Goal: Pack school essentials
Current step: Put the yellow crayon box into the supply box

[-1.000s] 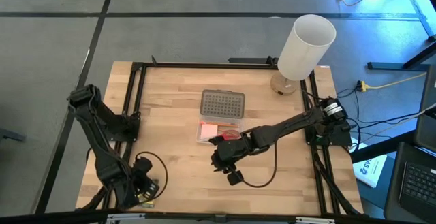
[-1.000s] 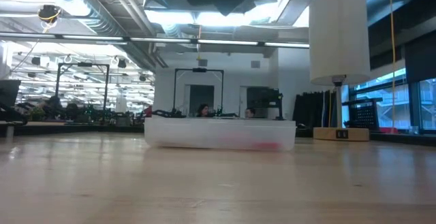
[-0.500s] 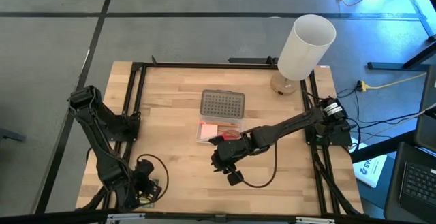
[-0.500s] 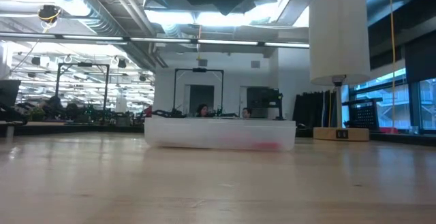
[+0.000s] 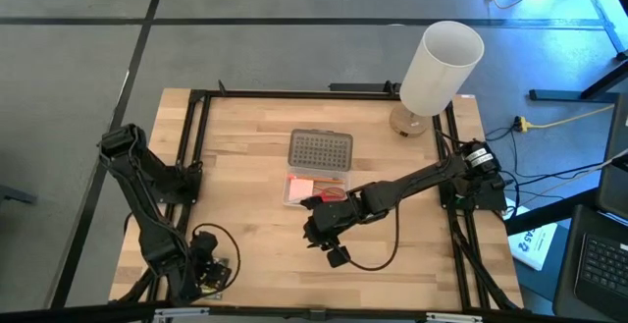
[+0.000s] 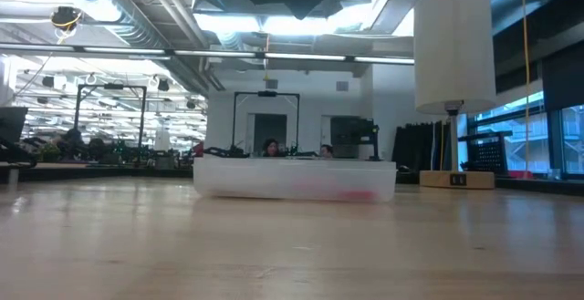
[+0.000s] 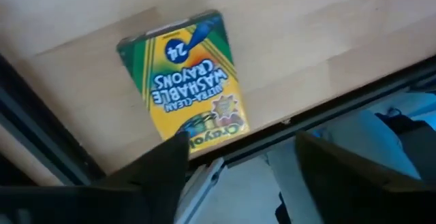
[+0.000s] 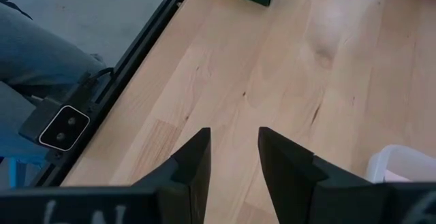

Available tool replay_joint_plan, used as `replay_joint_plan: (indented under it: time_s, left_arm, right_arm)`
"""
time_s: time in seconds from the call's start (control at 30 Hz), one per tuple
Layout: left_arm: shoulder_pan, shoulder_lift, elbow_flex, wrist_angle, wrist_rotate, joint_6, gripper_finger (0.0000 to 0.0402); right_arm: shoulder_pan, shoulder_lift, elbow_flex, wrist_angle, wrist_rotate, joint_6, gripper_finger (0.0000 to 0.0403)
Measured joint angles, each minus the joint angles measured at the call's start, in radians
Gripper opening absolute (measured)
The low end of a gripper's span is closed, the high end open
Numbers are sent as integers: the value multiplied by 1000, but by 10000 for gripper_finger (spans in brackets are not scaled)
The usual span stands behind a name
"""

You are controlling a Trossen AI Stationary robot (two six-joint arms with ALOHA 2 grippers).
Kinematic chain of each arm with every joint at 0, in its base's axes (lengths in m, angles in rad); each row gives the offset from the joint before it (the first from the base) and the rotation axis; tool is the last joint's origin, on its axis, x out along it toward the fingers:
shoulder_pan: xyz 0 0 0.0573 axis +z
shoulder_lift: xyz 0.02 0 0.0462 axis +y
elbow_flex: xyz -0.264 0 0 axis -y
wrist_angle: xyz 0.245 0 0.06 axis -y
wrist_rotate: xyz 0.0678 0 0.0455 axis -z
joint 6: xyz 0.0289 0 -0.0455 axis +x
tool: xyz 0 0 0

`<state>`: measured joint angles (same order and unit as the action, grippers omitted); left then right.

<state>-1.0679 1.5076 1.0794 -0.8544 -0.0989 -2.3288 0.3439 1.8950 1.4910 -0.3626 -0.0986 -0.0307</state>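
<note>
1. Down at the table's near left corner, the left gripper (image 7: 235, 159) hovers over the crayon box (image 7: 187, 81), its two fingers spread apart and holding nothing; the box lies flat on the wood, right beside the black frame rail (image 7: 41, 135).
2. To take the box well, the fingers should probably straddle its narrow width, descend squarely, and close only once both pads sit past its edges, since the rail leaves little room on that side.
3. The right gripper (image 8: 231, 159) waits above bare wood near the table's middle, just beside the clear case (image 5: 316, 189), its fingers parted with a narrow gap and empty.
4. Inside that open case something pink and something red already show, too small to name; its grey dimpled lid (image 5: 320, 150) lies just beyond it.
5. Printing on the box reads "24", "ULTRA-CLEAN WASHABLE CRAYONS" and "Crayola", seen upside down in the left wrist view.
</note>
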Motion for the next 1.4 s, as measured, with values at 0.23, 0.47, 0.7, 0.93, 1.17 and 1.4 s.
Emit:
replay_joint_plan:
  time_s: [0.23,0.47,0.7,0.93,1.17,1.4]
  left_arm:
    - [1,58,0,0,63,-26,391]
    - [10,99,0,3,85,-28,398]
    - [23,157,0,23,120,-19,399]
    - [19,207,0,39,148,-19,400]
    - [21,254,0,55,143,-9,399]
    - [20,297,0,60,131,32,400]
  right_arm:
    - [0,0,0,0,0,-1,126]
    - [0,0,0,0,0,-2,126]
    - [0,0,0,0,0,0,126]
    - [0,0,-1,0,0,0,126]
    - [0,0,-1,0,0,-2,126]
    - [0,0,-1,0,0,0,126]
